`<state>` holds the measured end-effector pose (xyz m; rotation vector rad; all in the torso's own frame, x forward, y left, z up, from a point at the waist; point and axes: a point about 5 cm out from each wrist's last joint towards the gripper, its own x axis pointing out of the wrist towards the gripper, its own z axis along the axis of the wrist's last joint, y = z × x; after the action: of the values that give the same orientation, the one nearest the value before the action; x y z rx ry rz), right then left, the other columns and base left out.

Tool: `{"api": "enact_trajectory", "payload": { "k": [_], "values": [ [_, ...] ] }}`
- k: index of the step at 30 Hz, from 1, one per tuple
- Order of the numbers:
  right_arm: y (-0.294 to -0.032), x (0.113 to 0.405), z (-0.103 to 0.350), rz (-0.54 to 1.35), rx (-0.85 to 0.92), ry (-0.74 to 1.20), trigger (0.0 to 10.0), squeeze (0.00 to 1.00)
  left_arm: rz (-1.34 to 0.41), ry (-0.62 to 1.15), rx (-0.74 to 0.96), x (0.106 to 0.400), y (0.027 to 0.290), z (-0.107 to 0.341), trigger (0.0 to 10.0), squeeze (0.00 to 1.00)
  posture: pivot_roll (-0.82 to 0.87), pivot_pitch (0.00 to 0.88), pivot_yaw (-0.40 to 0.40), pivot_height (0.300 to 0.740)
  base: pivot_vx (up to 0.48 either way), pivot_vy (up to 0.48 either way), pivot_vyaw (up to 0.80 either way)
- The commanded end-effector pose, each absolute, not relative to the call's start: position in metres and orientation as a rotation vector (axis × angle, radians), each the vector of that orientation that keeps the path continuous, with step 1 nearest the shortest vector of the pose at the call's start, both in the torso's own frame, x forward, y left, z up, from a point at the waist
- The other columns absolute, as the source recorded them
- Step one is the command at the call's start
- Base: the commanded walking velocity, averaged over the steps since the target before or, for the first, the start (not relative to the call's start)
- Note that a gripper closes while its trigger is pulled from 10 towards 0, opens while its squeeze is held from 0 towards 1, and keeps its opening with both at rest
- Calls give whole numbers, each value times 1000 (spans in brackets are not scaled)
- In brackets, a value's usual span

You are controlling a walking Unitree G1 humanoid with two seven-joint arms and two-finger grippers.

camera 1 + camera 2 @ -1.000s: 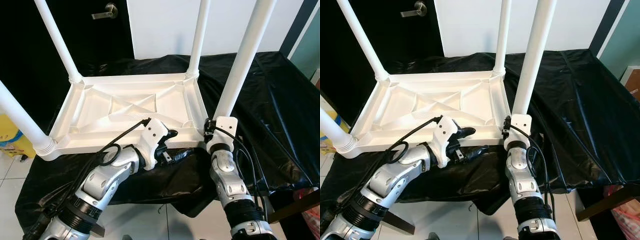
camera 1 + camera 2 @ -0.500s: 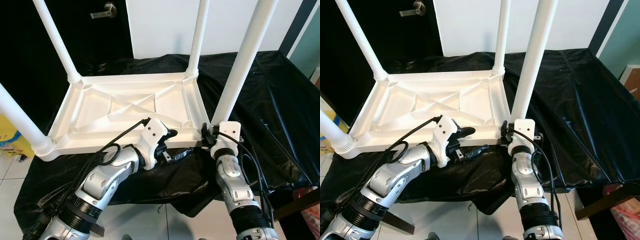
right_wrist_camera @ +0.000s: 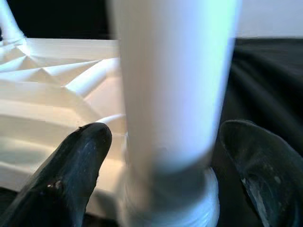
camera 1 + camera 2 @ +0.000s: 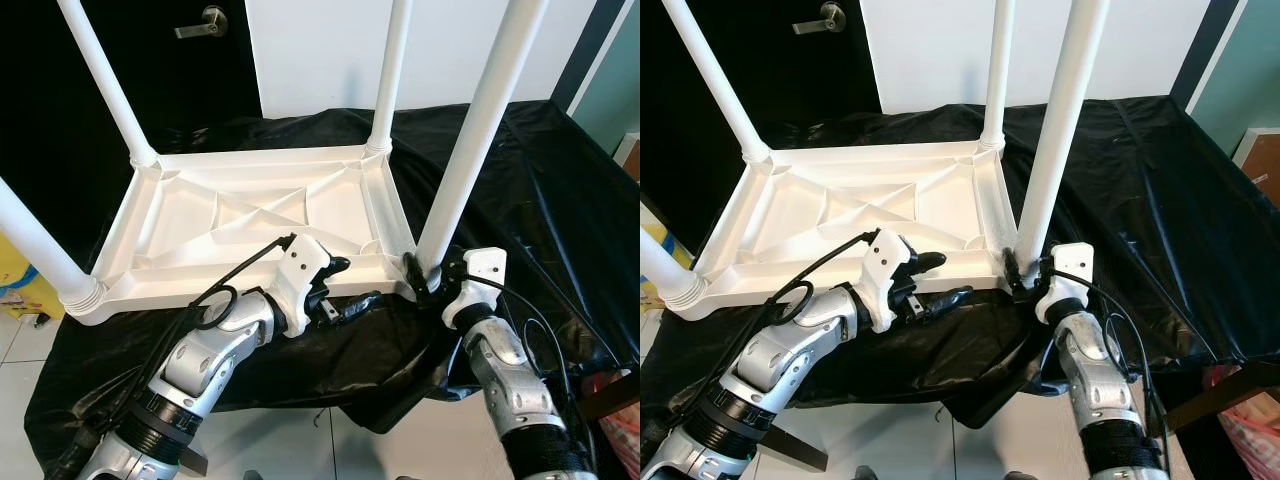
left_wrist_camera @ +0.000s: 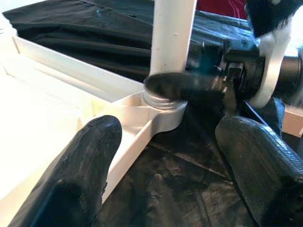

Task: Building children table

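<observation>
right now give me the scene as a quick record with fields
table top: white, upside down on black sheet
legs: four white, pointing up
near right leg: standing in corner socket
right pincer: at that leg's base, fingers either side of it, not closed on it
left pincer: open, astride table's near rim
background: door handle

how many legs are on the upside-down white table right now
4: far-left leg, far-right leg, near-left leg, and near-right leg with the right gripper around its base.
</observation>
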<state>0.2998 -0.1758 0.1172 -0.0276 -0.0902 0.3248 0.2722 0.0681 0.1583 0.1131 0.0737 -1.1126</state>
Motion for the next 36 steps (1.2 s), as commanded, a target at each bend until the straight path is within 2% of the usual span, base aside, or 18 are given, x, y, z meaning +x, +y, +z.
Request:
{"api": "enact_trajectory", "payload": {
  "k": [1, 4, 12, 13, 14, 15, 22, 30, 31, 36],
  "values": [
    [-178, 304, 118, 405, -31, -79, 10000, 0, -1207, 61, 121, 270, 68, 162, 10000, 0, -69, 11, -3, 740, 0, 0, 0],
    [-180, 312, 123, 487, -83, -72, 10000, 0, -1203, 56, 123, 271, 68, 163, 10000, 0, -70, 7, -4, 740, 0, 0, 0],
    [-177, 325, 128, 550, -130, -56, 10000, 0, -1204, 53, 125, 272, 67, 163, 10000, 0, -70, 2, -6, 740, 0, 0, 0],
    [-173, 332, 129, 590, -154, -42, 8980, 0, -1205, 51, 126, 272, 67, 163, 10000, 0, -69, 2, -7, 740, 0, 0, 0],
    [-173, 332, 129, 590, -154, -42, 8980, 0, -1205, 51, 126, 272, 67, 163, 10000, 0, -69, 2, -7, 740, 0, 0, 0],
    [-170, 337, 129, 623, -180, -22, 0, 0, -1204, 49, 127, 272, 66, 163, 10000, 0, -58, 3, -14, 740, 0, 0, 0],
    [-174, 340, 126, 658, -211, 18, 0, 0, -1192, 45, 124, 271, 67, 163, 10000, 0, -37, 3, -31, 740, 0, 0, 0],
    [-184, 342, 120, 631, -164, 56, 0, 0, -1184, 42, 113, 269, 66, 162, 10000, 0, -36, 2, -37, 740, 0, 0, 0],
    [-184, 343, 120, 622, -151, 52, 10000, 0, -1184, 42, 114, 269, 66, 163, 10000, 0, -38, 1, -36, 740, 0, 0, 0],
    [-183, 344, 119, 553, -139, 36, 10000, 0, -1184, 40, 116, 270, 66, 163, 10000, 0, -45, 3, -32, 740, 0, 0, 0]
  ]
}}
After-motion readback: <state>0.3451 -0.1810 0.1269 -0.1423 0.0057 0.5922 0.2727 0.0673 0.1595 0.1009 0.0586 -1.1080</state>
